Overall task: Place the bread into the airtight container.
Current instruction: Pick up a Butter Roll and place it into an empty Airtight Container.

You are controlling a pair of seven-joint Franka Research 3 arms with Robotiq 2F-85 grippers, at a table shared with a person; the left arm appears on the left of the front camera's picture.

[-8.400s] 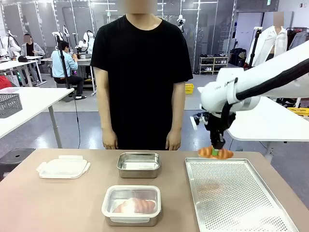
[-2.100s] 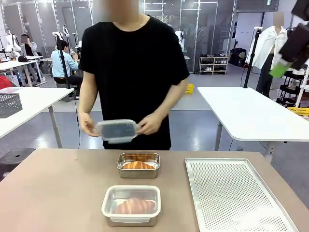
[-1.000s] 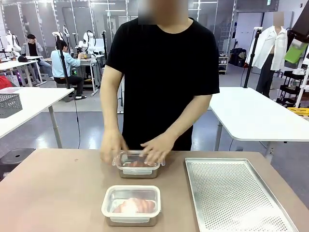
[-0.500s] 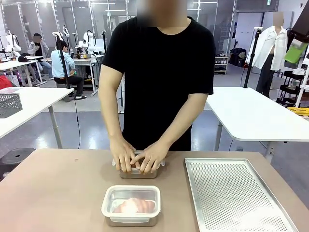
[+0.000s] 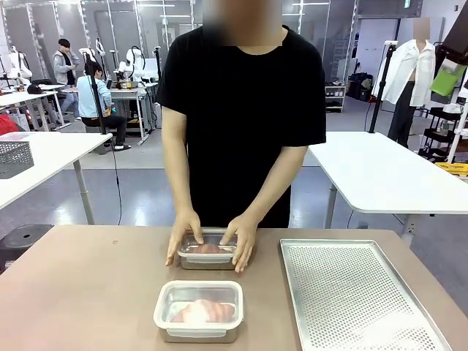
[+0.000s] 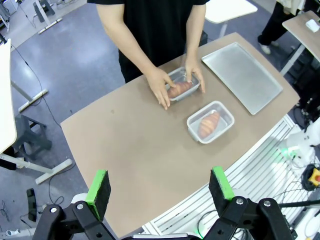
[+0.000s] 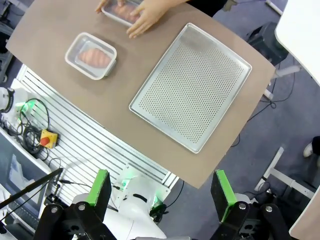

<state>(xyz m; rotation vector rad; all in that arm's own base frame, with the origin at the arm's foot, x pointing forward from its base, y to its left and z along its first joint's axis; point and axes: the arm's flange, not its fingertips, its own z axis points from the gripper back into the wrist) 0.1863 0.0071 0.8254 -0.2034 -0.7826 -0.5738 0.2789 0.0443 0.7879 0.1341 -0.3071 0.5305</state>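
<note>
At the far side of the desk (image 5: 88,292), the person's two hands (image 5: 212,241) pressed on the lid of the far airtight container (image 5: 210,251), one hand at each end. The bread (image 6: 179,89) lay inside that container, visible as a reddish-brown shape between the hands in the left wrist view. A second container (image 5: 199,310), lidded and holding another bread piece (image 5: 203,311), stood just nearer the robot, apart from the first. The perforated tray (image 5: 358,292) lay to the robot's right of both containers and carried nothing.

The left end effector (image 6: 160,186) hung high above the desk, its green-padded fingers spread wide and grasping nothing. The right end effector (image 7: 161,192) was likewise raised well above the tray side of the desk, released, fingers wide apart with nothing between them.
</note>
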